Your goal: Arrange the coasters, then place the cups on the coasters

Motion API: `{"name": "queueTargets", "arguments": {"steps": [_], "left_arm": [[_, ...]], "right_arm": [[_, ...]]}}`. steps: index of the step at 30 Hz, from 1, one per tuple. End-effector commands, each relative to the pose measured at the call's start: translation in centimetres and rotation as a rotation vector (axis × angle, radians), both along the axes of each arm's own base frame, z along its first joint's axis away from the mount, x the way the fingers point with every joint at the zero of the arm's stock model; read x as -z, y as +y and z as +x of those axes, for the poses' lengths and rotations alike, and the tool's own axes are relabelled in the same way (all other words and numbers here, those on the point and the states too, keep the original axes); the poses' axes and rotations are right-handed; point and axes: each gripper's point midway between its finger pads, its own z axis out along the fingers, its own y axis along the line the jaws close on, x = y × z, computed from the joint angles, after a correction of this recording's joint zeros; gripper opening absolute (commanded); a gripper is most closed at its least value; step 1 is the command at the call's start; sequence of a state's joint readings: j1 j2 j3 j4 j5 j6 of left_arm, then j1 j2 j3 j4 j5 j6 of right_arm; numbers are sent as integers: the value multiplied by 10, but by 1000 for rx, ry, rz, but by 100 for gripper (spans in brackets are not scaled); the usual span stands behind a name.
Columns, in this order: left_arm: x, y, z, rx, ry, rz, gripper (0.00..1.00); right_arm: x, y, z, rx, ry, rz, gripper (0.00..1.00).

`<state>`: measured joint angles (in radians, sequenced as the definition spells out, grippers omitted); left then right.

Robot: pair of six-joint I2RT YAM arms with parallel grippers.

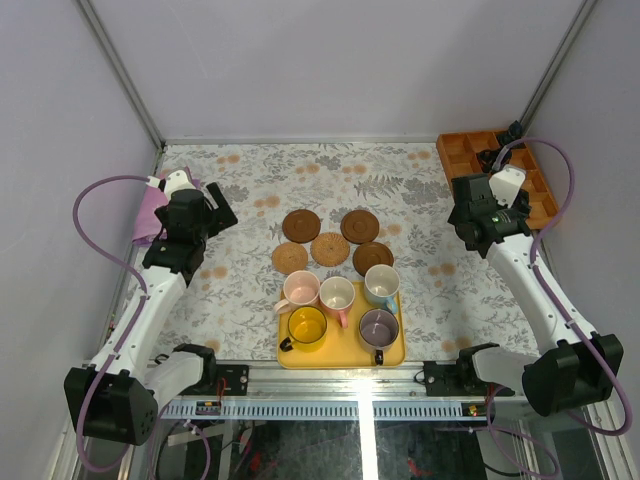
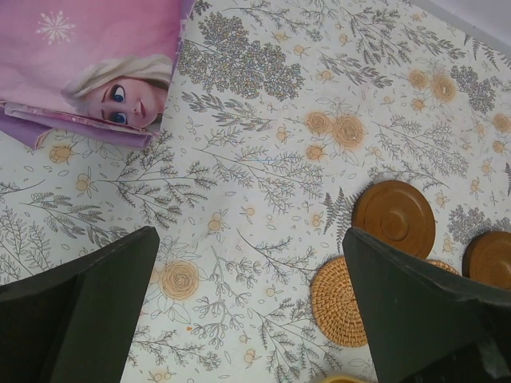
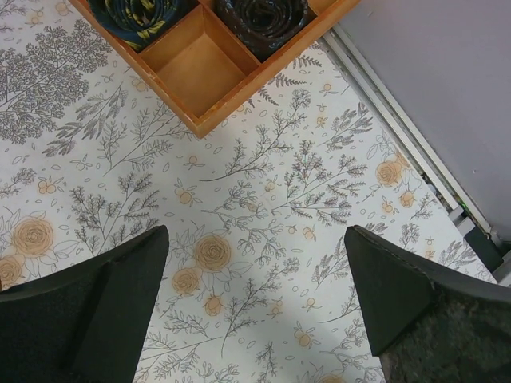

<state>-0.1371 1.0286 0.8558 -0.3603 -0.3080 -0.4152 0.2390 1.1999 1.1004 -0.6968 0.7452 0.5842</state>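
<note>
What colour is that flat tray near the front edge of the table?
Plain yellow. The tray shows best in the top external view.

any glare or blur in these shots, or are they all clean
Top external: a bright glare streak on the metal rail by the yellow tray; elsewhere even light, sharp. Left wrist: tablecloth and dark coaster crisp, the left gripper's fingers near-black, little detail. Right wrist: orange box sharp, the right gripper's fingers equally dark.

five round brown coasters [image 1: 329, 248]: flat, clustered together | five small handled cups [image 1: 337, 295]: upright, grouped just beside coasters, near side
</note>
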Motion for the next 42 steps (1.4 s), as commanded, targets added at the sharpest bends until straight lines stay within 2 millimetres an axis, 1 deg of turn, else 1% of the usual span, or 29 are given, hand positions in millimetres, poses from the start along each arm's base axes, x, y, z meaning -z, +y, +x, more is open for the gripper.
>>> {"name": "queueTargets", "arguments": {"steps": [1,7,13,21,25,28,31,34,37,40,42], "left_arm": [[-16,3,6,-31,-60,-17,100],[-10,3,6,-31,-43,-14,100],[-9,3,9,-40,-39,-20,100],[-1,-2,8,-29,-28,-52,100],[1,-10,10,18,-31,-60,100],[4,-25,11,113,-40,-77,100],[8,-49,15,260,-53,-109,100],[17,-68,18,351,-49,-160,100],[34,-87,23,440,6,-191,100],[54,-106,25,522,88,-191,100],[63,-117,23,564,120,-179,100]], "right_arm": [[-17,-9,3,42,-52,-32,99],[-15,-7,4,27,-50,-28,99],[-14,-6,6,16,-48,-33,99],[-19,0,16,-20,-68,-22,99],[-18,2,20,-34,-66,-22,99],[-14,7,25,-71,-60,-12,99],[-9,22,36,-159,-59,28,99],[-3,49,49,-293,-72,111,99],[4,77,62,-411,-94,204,99],[16,100,73,-473,-70,293,90],[25,116,78,-515,-32,331,80]]}}
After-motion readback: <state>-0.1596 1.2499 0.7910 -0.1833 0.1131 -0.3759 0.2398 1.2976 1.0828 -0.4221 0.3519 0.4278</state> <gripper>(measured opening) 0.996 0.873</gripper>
